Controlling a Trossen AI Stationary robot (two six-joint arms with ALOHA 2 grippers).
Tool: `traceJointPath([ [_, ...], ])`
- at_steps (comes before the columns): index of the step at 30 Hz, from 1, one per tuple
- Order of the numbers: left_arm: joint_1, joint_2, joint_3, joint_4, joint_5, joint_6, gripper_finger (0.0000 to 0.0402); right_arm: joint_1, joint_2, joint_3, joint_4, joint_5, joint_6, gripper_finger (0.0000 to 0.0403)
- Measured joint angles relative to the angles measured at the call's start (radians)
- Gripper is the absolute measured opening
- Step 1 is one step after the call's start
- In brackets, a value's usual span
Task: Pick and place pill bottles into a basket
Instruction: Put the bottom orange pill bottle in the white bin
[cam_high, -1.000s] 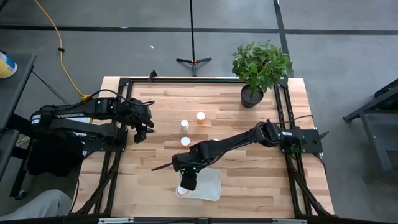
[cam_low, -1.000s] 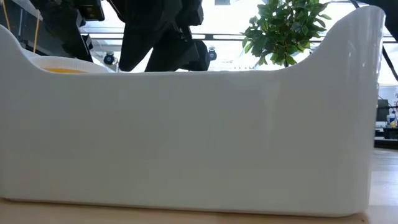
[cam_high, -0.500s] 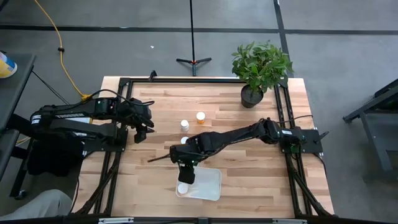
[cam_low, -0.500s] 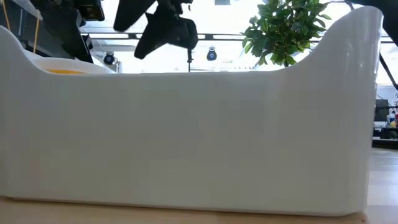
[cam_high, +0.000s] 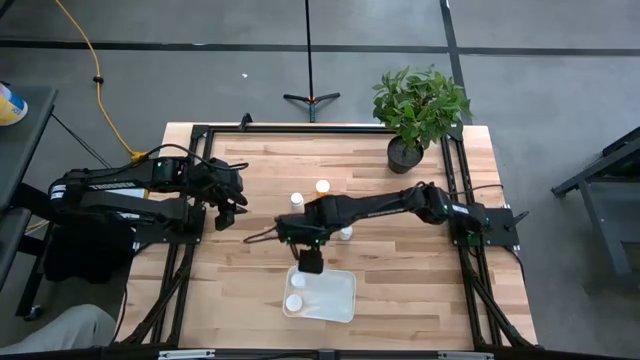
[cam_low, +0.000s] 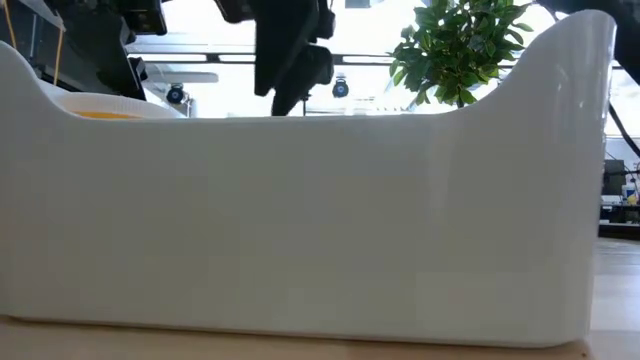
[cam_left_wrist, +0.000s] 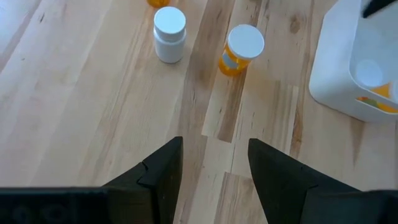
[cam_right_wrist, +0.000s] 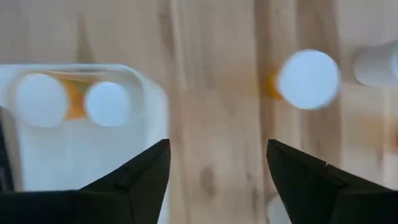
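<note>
The whitish basket (cam_high: 335, 297) lies near the table's near edge and holds two white-capped pill bottles (cam_high: 297, 283) (cam_high: 294, 302) at its left end. They also show in the right wrist view (cam_right_wrist: 40, 99) (cam_right_wrist: 107, 102). My right gripper (cam_high: 311, 263) (cam_right_wrist: 217, 180) hangs open and empty over the basket's far left edge. Four more bottles stand on the wood: a white one (cam_high: 297, 200), two orange ones (cam_high: 322, 186) and one beside my right arm (cam_high: 345, 233). My left gripper (cam_high: 228, 210) (cam_left_wrist: 214, 168) waits open at the table's left.
A potted plant (cam_high: 415, 110) stands at the far right corner. In the low view the basket's wall (cam_low: 300, 220) fills most of the picture. Bare wood lies between my left gripper and the standing bottles (cam_left_wrist: 169, 34) (cam_left_wrist: 242, 50).
My right gripper has risen out of the basket's left end and gone toward the table's far edge, to above the basket's far rim. Two bottles now show in the basket where the gripper stood.
</note>
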Motion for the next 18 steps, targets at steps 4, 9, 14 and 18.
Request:
traceJointPath([
  [4,0.000,0.000,0.000,0.000,0.008,0.000,0.0216,-0.030,0.000,0.000,-0.028,0.000,-0.021,0.0271],
  [9,0.000,0.000,0.000,0.001,0.035,0.000,0.0216,-0.068,0.000,0.000,-0.034,-0.017,-0.058,0.0286],
  [14,0.000,0.000,0.000,0.001,0.035,0.001,0.0216,-0.114,0.000,0.000,-0.032,-0.041,-0.073,0.0299],
  [18,0.000,0.000,0.000,0.001,0.039,0.026,0.0216,-0.151,0.000,0.000,-0.012,-0.080,-0.071,0.0307],
])
